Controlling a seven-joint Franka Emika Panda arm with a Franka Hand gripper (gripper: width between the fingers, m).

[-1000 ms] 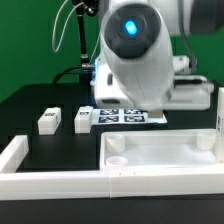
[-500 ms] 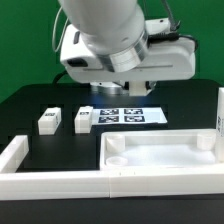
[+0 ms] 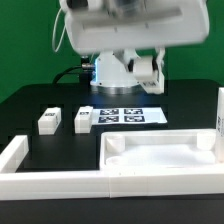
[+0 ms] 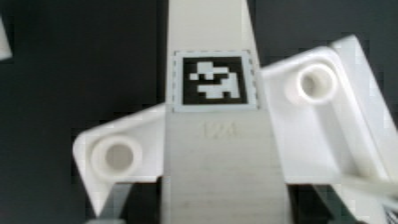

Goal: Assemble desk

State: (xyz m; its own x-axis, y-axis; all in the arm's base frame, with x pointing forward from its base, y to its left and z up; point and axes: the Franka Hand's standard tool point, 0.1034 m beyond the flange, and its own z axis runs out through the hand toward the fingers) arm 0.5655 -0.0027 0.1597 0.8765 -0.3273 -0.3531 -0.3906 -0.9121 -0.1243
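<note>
Legs exterior view's left; tabletop right; marker board behind.

No words or brand names can be read. The clearest signs are black-and-white square tags: several on the marker board toward the bench's far edge, some on the short leg and second leg beside it, and one on the long leg in the wrist view, with faint embossed characters just below it.

Tabletop panel — plain white, no pattern.
First leg, second leg — white w/ blk-and-wht tags.
Third leg — white, one square blk/wht tag, blocky pattern.
Marker board — white, blk-patterned tags.
Border wall — white.
Table blk; backdrop green.
</note>
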